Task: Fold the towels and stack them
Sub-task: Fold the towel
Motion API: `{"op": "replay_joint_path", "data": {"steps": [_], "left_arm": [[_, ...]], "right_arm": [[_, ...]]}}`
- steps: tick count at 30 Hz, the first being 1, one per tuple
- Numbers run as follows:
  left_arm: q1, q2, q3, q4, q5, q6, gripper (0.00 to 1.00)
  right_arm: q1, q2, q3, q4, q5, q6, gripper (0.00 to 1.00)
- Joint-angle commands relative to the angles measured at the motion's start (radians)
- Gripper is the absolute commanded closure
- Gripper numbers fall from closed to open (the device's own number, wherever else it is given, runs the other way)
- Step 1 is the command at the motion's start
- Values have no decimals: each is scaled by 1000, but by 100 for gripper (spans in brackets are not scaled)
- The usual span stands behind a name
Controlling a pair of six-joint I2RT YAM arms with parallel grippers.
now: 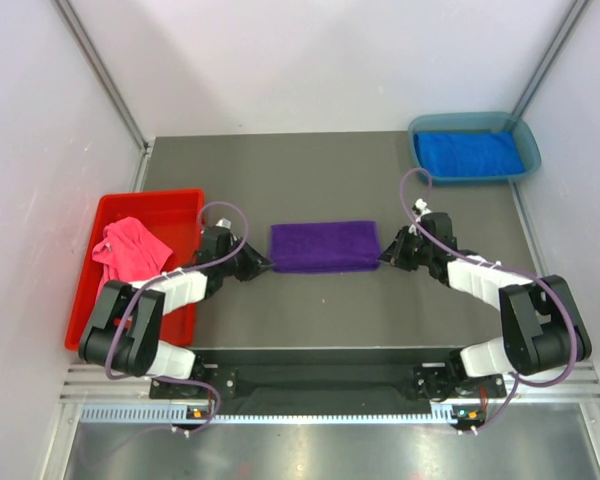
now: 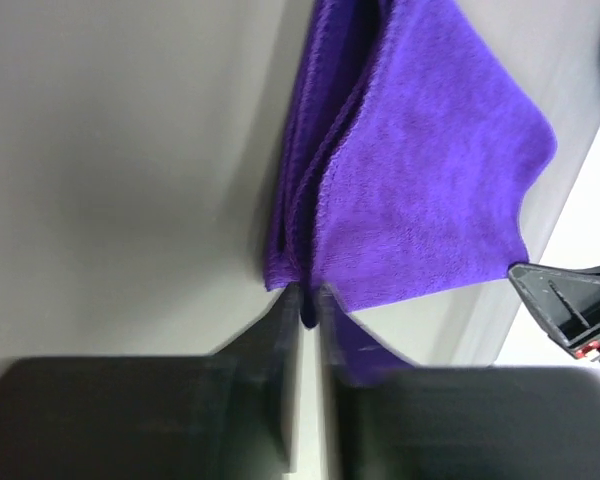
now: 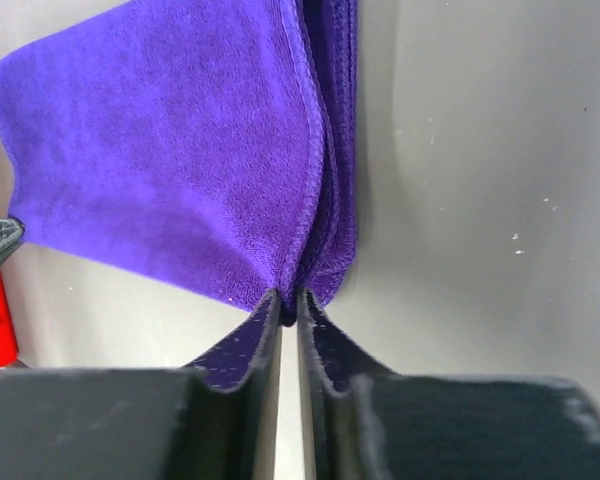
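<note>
left gripper (image 1: 267, 266), right gripper (image 1: 383, 258) pinch purple towel (image 1: 324, 245) | flanks: red bin (image 1: 150, 197), teal tray (image 1: 470, 118)

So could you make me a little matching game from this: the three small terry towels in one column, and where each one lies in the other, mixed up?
Things:
1. purple terry towel
2. pink terry towel
3. royal blue terry towel

Places:
A. in the teal plastic tray at the far right corner
B. folded flat on the dark table, in the middle
C. crumpled in the red plastic bin at the left edge

Pairs: 1-B, 2-C, 3-A
</note>
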Motion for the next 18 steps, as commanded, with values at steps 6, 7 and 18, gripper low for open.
{"op": "replay_joint_path", "data": {"steps": [6, 7, 18], "left_arm": [[-4, -57, 26, -34, 0, 79, 64], [-4, -72, 40, -63, -6, 93, 64], [-5, -122, 263, -306, 0, 213, 72]], "right_arm": [[11, -62, 17, -27, 82, -19, 64], [11, -79, 24, -43, 103, -24, 62], [49, -156, 136, -144, 146, -33, 66]]}}
